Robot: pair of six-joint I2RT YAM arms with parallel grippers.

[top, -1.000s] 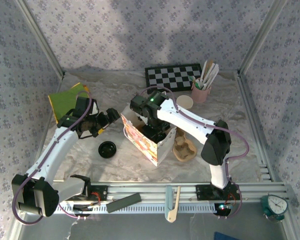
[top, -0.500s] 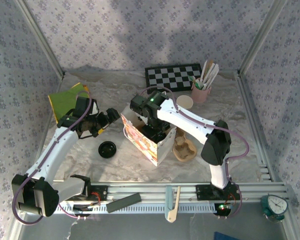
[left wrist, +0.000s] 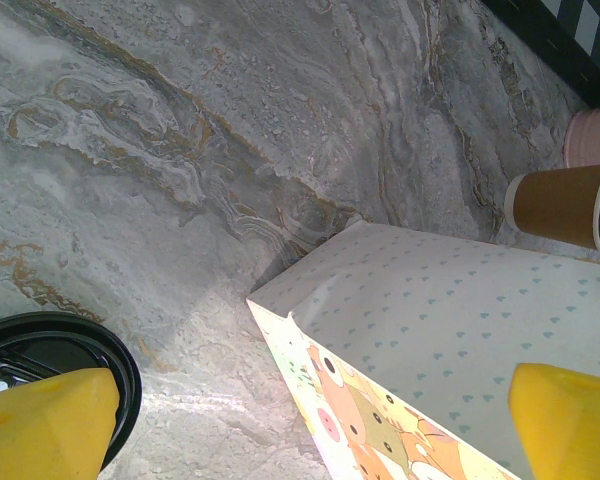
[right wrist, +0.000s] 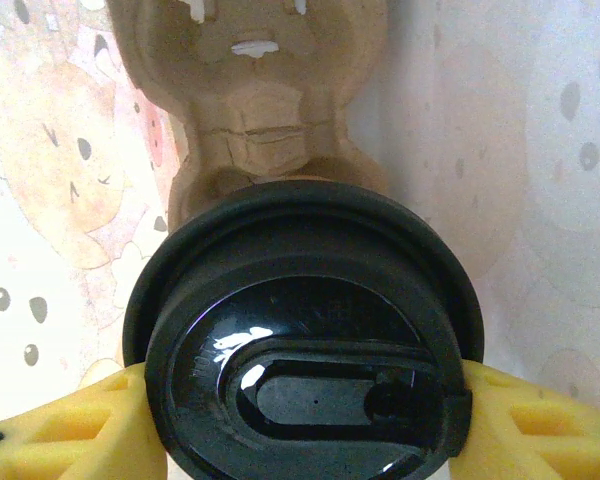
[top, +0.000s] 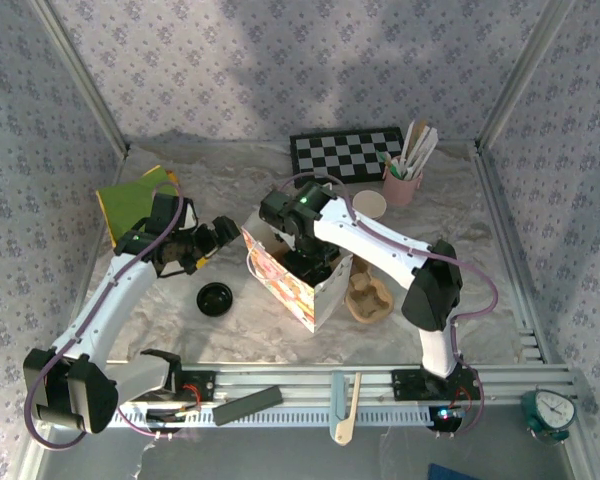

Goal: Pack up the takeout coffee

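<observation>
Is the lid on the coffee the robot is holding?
On. The black lid caps the takeout coffee, clamped between the right tool's yellow fingers.

A chequered board point(top: 345, 152) lies at the table's far edge, with a pink cup of wooden stirrers point(top: 402, 187) just to its right. A green-and-yellow folder point(top: 132, 200) lies at the far left. A brown pulp tray point(top: 368, 295) sits just beside the cartoon-printed paper bag point(top: 285, 285).
</observation>
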